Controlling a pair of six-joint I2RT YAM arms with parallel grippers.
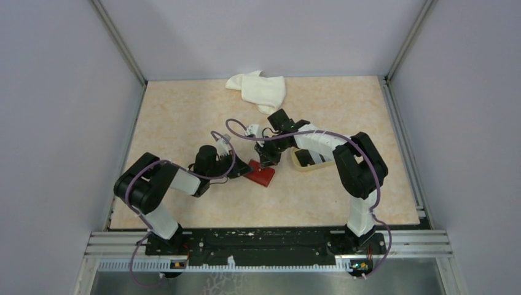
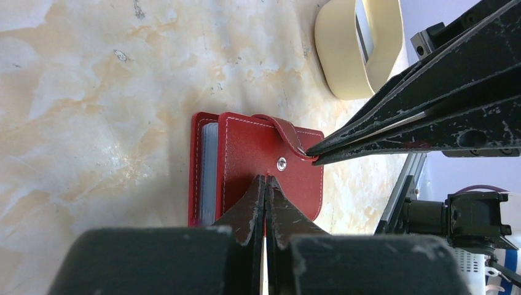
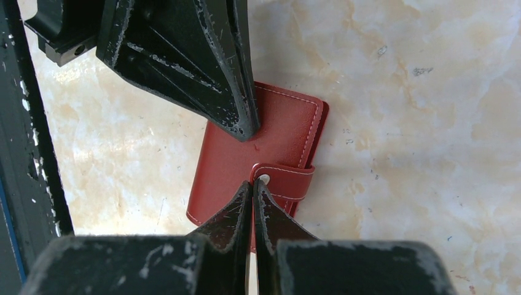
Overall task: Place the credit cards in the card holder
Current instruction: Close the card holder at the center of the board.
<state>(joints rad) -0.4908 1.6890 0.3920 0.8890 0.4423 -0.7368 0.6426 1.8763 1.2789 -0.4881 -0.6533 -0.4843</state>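
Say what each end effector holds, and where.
Left end effector: shut on nothing, tips against the card holder's cover. Right end effector: tips at its snap tab; grip unclear.

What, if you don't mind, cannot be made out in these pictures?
- Credit cards: none identifiable; the left wrist view shows only pale edges inside the card holder.
- Tray contents: the right arm covers it in the top view; the frame edge cuts it in the left wrist view.
- Snap tab: the right gripper hides whether it is pinched.
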